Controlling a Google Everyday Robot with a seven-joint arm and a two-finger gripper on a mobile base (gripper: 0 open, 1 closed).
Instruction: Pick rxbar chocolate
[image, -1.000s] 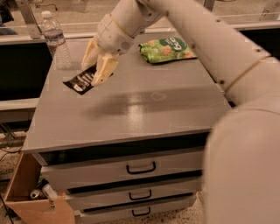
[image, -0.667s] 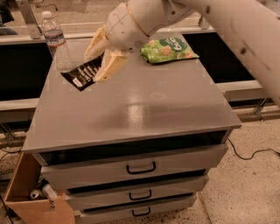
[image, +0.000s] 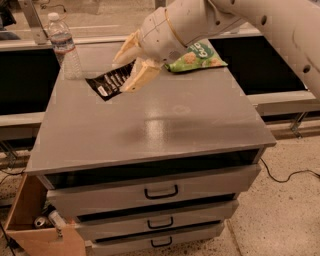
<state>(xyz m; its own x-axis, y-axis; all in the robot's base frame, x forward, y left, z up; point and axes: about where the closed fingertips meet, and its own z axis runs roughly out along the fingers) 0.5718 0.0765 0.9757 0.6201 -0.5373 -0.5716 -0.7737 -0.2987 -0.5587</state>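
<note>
The rxbar chocolate (image: 106, 84) is a flat dark bar with pale lettering, over the far left part of the grey cabinet top (image: 165, 125). My gripper (image: 122, 75) reaches in from the upper right, its two cream fingers (image: 141, 76) closed on the bar's right end. The bar sticks out to the left of the fingers, tilted, and is held well above the surface. The white arm fills the upper right.
A clear water bottle (image: 64, 47) stands at the far left corner, just left of the bar. A green snack bag (image: 197, 57) lies at the far right behind the arm. Several drawers (image: 161, 192) are below the top. An open cardboard box (image: 30, 220) sits on the floor at left.
The gripper has moved right and slightly toward the cabinet's middle, and the bar has moved with it, away from the bottle. The arm has swung higher in view.
</note>
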